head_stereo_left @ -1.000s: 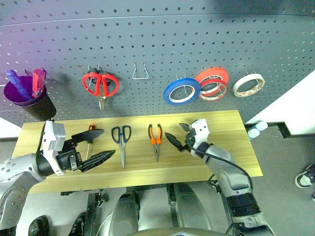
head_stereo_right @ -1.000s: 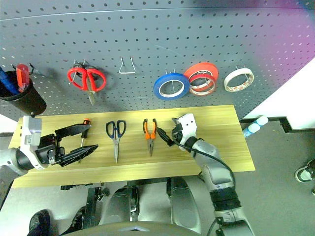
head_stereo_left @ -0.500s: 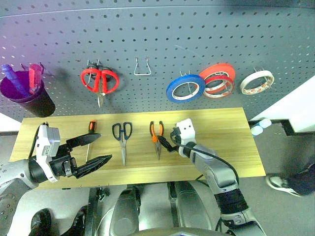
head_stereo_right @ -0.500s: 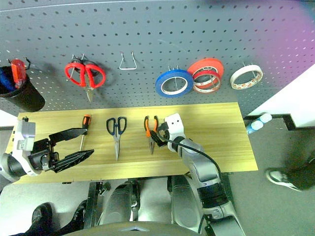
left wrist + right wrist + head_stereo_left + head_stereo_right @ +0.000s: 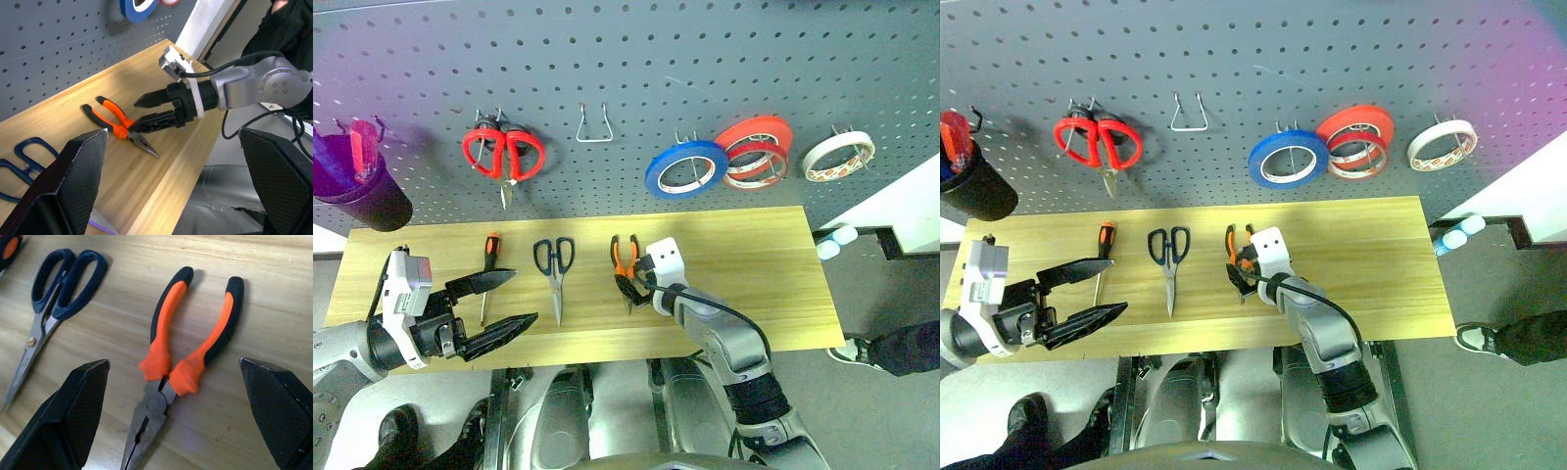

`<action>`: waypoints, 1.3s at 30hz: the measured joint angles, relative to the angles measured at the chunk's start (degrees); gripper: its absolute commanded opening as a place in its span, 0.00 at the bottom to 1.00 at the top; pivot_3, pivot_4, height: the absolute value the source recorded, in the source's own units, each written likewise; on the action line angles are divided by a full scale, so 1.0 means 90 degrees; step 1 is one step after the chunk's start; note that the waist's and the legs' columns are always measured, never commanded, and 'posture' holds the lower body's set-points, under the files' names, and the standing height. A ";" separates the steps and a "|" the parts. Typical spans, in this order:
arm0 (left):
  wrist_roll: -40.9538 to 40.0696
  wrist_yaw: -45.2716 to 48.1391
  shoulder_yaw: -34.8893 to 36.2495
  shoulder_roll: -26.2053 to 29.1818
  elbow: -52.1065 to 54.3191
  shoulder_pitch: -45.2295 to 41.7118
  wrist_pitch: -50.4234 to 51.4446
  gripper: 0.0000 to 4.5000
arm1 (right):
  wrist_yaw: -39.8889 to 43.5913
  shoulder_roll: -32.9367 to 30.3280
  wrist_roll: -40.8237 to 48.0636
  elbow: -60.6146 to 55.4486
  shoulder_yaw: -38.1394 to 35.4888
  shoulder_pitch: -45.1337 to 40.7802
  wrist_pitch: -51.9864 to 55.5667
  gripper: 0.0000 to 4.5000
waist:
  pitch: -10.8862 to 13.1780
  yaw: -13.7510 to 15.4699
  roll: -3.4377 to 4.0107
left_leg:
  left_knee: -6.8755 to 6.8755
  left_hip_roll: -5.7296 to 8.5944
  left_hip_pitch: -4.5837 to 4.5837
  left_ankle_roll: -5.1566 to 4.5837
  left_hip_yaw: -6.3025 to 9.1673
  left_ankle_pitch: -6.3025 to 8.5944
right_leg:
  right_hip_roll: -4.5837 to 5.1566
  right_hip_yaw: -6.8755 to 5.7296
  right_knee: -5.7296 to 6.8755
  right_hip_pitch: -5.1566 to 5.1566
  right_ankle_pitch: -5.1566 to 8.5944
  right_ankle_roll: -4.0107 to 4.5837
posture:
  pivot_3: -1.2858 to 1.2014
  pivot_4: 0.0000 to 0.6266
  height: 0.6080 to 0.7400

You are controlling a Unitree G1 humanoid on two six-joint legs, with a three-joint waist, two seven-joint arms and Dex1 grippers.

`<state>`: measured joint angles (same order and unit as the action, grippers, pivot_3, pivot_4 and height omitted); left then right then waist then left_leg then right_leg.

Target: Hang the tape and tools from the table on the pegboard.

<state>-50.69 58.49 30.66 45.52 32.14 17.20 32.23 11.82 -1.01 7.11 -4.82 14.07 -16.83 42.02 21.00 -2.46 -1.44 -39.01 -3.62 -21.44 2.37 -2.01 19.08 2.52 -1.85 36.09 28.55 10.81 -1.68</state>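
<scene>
While the right gripper (image 5: 631,284) hangs wide and empty just over the pliers (image 5: 183,357), their long axis runs between its fingers, handles toward the pegboard (image 5: 626,69) and nose toward the near edge of the desk (image 5: 773,284). Orange-and-black handles splay slightly; the left gripper (image 5: 499,302), also wide and empty, sits well apart

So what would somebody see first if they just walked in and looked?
Probably the bright tape rolls on the dark pegboard: a blue roll beside red-orange rolls. Then the red-handled scissors hanging further left. On the table, the right end effector, open, sits right over the orange-handled pliers.
</scene>
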 measured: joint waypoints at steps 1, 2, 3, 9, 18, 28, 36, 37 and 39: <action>-0.0001 -0.0003 0.0002 0.0000 0.0003 -0.0001 0.0000 1.00 | -0.0048 0.0020 -0.0014 0.0000 -0.0002 -0.0056 0.0035 0.99 | 0.0001 0.0001 0.0001 | 0.0000 0.0000 0.0000 0.0000 0.0000 0.0000 | -0.0001 0.0000 0.0000 0.0001 0.0000 0.0000 | 0.54 0.64 0.95; -0.0002 -0.0006 0.0006 0.0000 0.0002 -0.0003 0.0000 1.00 | -0.0123 0.0073 -0.0022 0.0009 -0.0019 -0.0145 0.0087 0.99 | 0.0002 -0.0001 0.0001 | 0.0001 -0.0001 -0.0001 0.0000 0.0000 0.0000 | -0.0001 -0.0001 0.0000 0.0002 0.0000 0.0000 | 0.54 0.64 0.95; -0.0002 -0.0006 0.0009 0.0000 0.0003 -0.0006 0.0000 1.00 | -0.0181 0.0126 -0.0030 0.0015 -0.0045 -0.0225 0.0112 0.99 | 0.0002 -0.0001 0.0001 | 0.0001 -0.0001 -0.0001 0.0000 0.0000 0.0000 | -0.0002 -0.0001 0.0001 0.0002 0.0000 -0.0001 | 0.54 0.63 0.95; -0.0001 -0.0018 0.0019 0.0002 0.0002 -0.0026 -0.0001 1.00 | -0.0426 0.0278 -0.0156 0.0201 -0.0052 -0.0484 0.0312 0.99 | 0.0002 0.0005 0.0002 | 0.0002 -0.0001 -0.0006 0.0000 -0.0001 0.0000 | 0.0000 -0.0002 -0.0005 0.0003 0.0000 -0.0002 | 0.54 0.63 0.95; 0.0006 -0.0023 0.0019 0.0001 0.0001 -0.0058 -0.0006 1.00 | -0.0969 0.0724 -0.0146 0.0274 -0.0487 -0.0859 0.1128 0.99 | 0.0002 -0.0001 0.0002 | 0.0005 -0.0002 -0.0010 0.0000 -0.0002 0.0000 | -0.0002 -0.0002 -0.0006 0.0010 -0.0002 -0.0006 | 0.54 0.62 0.95; 0.0010 -0.0084 0.0013 -0.0001 0.0000 -0.0156 -0.0008 1.00 | -0.1350 0.1046 -0.0154 0.0260 -0.0425 -0.1047 0.1839 0.99 | 0.0001 0.0007 0.0000 | 0.0002 -0.0002 -0.0071 0.0001 -0.0001 0.0000 | 0.0001 -0.0004 -0.0006 0.0062 -0.0013 -0.0022 | 0.54 0.60 0.95; 0.0011 -0.0131 -0.0039 -0.0001 0.0000 -0.0196 -0.0009 1.00 | -0.1532 0.1042 -0.0273 0.0387 -0.0397 -0.1129 0.1958 0.99 | 0.0001 0.0004 0.0000 | 0.0000 -0.0003 -0.0097 0.0001 0.0003 -0.0001 | 0.0000 -0.0009 -0.0004 0.0088 -0.0014 -0.0022 | 0.55 0.60 0.95; 0.0011 -0.0132 -0.0041 -0.0001 0.0000 -0.0195 -0.0008 1.00 | -0.1536 0.1042 -0.0274 0.0428 -0.0387 -0.1132 0.1958 0.99 | 0.0001 0.0005 0.0000 | -0.0001 -0.0003 -0.0097 0.0001 0.0003 -0.0001 | 0.0000 -0.0009 -0.0004 0.0088 -0.0014 -0.0022 | 0.55 0.60 0.95; 0.0011 -0.0133 -0.0041 -0.0001 0.0000 -0.0185 -0.0008 1.00 | -0.1572 0.1042 -0.0275 0.0516 -0.0368 -0.1135 0.1957 0.99 | 0.0001 0.0006 0.0000 | -0.0001 -0.0003 -0.0097 0.0001 0.0003 -0.0001 | 0.0000 -0.0009 -0.0004 0.0088 -0.0013 -0.0022 | 0.55 0.60 0.95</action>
<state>-50.59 57.30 30.29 45.51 32.14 15.54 32.16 -2.33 8.38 4.63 -0.17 10.76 -27.04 59.63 21.01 -2.40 -1.44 -39.02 -3.64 -22.31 2.38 -1.99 19.07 2.52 -1.93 36.06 29.35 10.69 -1.88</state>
